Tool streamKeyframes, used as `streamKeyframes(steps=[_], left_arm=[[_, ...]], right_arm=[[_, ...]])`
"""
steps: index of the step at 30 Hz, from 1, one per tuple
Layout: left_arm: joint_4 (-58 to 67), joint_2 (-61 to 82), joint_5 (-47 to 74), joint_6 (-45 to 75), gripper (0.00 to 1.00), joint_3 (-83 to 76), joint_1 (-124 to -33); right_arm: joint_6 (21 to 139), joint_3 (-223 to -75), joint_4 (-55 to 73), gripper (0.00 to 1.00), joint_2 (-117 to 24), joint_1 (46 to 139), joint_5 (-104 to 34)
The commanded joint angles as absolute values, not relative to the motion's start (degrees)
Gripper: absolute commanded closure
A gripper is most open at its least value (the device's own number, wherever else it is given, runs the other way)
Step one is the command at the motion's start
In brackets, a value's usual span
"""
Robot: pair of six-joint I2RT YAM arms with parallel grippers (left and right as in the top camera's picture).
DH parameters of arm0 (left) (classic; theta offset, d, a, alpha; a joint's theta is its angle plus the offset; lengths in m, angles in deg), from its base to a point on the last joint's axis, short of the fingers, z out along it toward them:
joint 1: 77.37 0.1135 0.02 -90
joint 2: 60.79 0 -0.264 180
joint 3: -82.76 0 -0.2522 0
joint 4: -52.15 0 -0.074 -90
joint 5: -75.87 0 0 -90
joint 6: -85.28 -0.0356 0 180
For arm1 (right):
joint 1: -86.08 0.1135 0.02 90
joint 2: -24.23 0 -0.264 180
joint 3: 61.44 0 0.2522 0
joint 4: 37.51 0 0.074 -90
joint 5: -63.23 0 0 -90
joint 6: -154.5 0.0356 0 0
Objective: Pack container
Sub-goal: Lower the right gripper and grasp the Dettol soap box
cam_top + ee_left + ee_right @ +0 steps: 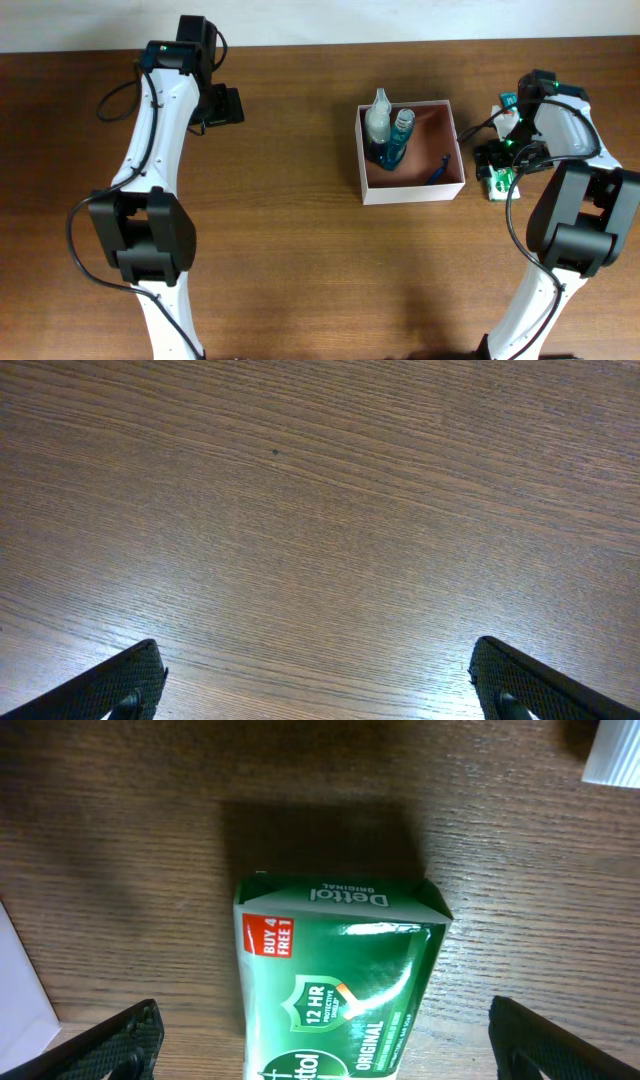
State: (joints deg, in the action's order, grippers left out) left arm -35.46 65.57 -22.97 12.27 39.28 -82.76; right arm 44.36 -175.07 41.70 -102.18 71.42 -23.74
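Observation:
The container (412,191), a square shallow box with white walls and a pinkish-brown floor, sits right of the table's middle. Inside it are a clear spray bottle (378,118), a blue bottle (399,136) and a small blue item (438,172). Just right of the box, a green Dettol soap pack (335,985) lies flat on the wood. My right gripper (325,1045) hangs open over it, one finger on each side, not touching it. My left gripper (320,690) is open far to the left over bare table (320,510), holding nothing.
A small teal and white item (508,100) lies behind the right gripper. A white ribbed edge (612,750) shows at the top right of the right wrist view, and a white surface (18,980) at its left. Cables trail from both arms.

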Motion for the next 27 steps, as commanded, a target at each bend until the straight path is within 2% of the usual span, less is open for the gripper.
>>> streamKeyframes(steps=[1, 27], left_arm=[[-35.3, 65.0, -22.9, 12.8, 0.01, 39.1, -82.6], [-35.3, 65.0, -22.9, 12.8, 0.01, 39.1, -82.6]], right_arm=[[43.9, -174.7, 41.3, 0.01, -102.7, 71.0, -23.3], [43.9, -170.0, 36.5, 0.01, -102.7, 70.9, -23.5]])
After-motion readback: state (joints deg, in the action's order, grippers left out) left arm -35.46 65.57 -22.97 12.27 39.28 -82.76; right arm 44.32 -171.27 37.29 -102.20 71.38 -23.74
